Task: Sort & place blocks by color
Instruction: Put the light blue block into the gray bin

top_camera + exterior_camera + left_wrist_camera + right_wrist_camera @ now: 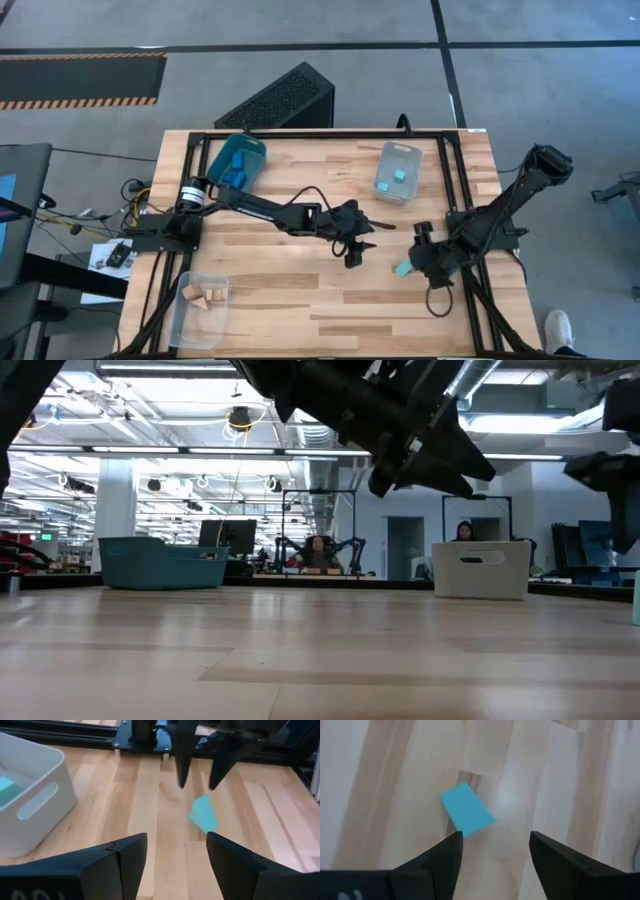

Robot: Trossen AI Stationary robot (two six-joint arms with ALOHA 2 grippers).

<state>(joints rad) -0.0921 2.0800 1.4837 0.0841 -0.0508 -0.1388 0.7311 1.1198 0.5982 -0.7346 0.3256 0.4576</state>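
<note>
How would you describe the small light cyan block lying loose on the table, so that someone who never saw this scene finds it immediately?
Start at the wooden table and go to its right side, where the right arm's tool hangs low with open fingers. Just beside that tool lies the small light cyan block, flat on bare wood. It is the only block outside a bin; the others sit in the clear bin, the teal bin and the corner bin.

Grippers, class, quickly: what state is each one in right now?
Left gripper: fingers open, holding nothing, above the table's middle.
Right gripper: fingers open, empty, over the light cyan block.
</note>
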